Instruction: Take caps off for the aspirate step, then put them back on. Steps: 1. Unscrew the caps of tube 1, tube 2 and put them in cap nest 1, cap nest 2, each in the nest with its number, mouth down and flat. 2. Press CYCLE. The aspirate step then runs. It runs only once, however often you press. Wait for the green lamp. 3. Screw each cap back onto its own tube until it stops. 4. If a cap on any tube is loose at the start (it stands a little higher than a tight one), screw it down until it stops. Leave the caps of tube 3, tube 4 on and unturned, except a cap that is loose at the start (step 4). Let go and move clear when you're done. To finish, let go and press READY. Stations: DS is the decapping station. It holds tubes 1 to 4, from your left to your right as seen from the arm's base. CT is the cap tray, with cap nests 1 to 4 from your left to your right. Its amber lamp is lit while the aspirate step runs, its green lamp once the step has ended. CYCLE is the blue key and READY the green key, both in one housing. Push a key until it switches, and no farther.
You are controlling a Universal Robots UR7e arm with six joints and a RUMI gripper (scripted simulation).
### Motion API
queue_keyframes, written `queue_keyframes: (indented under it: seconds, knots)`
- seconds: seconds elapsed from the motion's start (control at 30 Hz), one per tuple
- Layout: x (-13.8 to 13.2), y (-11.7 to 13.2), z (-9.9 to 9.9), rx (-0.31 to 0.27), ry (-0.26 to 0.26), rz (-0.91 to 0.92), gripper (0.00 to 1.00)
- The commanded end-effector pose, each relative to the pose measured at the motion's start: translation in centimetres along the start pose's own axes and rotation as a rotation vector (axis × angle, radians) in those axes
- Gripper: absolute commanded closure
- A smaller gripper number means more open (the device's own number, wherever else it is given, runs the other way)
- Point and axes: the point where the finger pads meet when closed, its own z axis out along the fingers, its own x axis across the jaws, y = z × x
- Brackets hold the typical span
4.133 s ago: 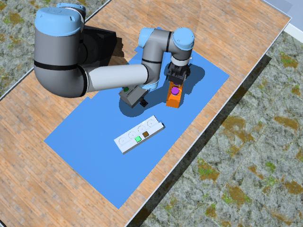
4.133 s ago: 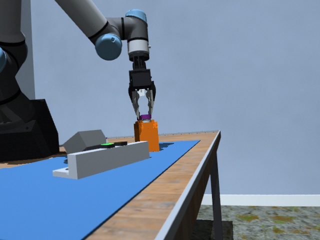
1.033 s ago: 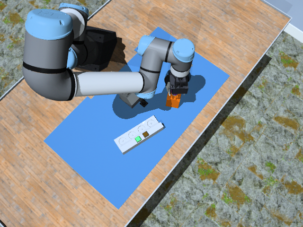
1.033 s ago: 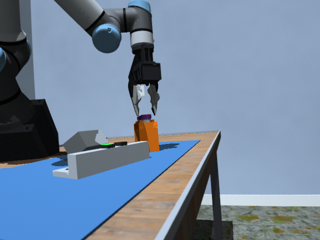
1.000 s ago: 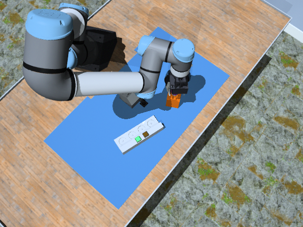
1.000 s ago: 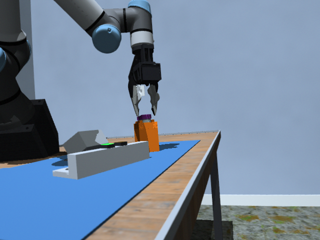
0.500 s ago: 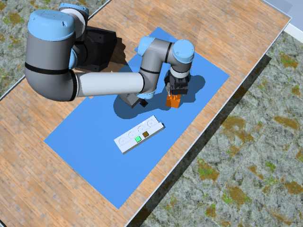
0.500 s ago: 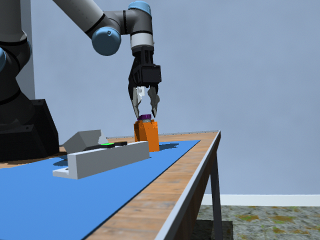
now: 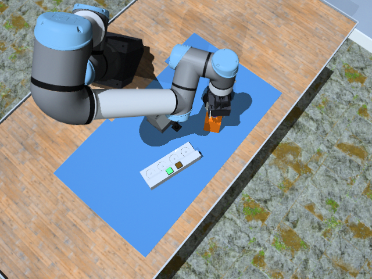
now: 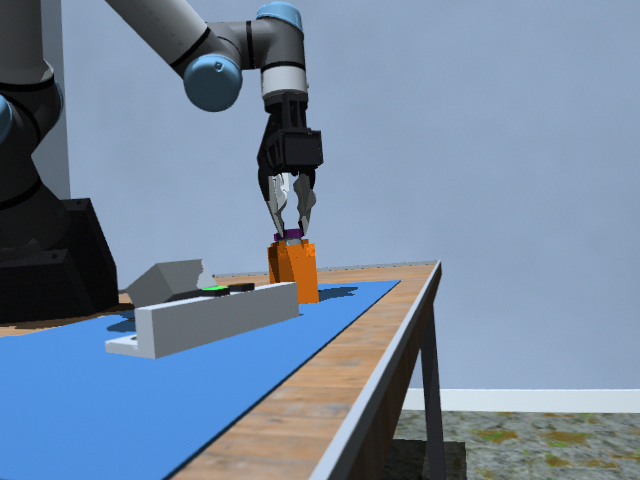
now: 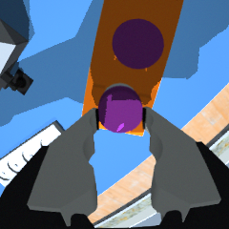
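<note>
Hand: your gripper (image 9: 215, 117) (image 10: 293, 232) (image 11: 120, 109) is closed around the purple end cap (image 10: 293, 234) (image 11: 120, 110), one finger at each side.
End cap: it sits at the top of the orange station (image 9: 213, 125) (image 10: 306, 273) (image 11: 102, 52), at the end of the row.
Next cap: you see a second purple cap (image 11: 138, 44) just beside, untouched by the fingers.
Cap tray: the white tray (image 9: 153, 181) (image 10: 222, 322) (image 11: 44, 138) lies apart from the station; its four nests carry no cap.
Lamps: the green lamp (image 9: 169, 170) (image 10: 214, 288) is bright, the amber lamp (image 9: 178, 164) (image 10: 240, 286) is dark.
</note>
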Motion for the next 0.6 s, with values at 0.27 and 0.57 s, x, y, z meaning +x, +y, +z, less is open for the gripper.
queue_keyframes:
  seconds: [0.27,0.57]
  knots:
    - [-0.15,-0.06,0.13,0.002,-0.002,0.122,1.0]
    - [-0.17,-0.11,0.14,0.001,-0.003,0.3,1.0]
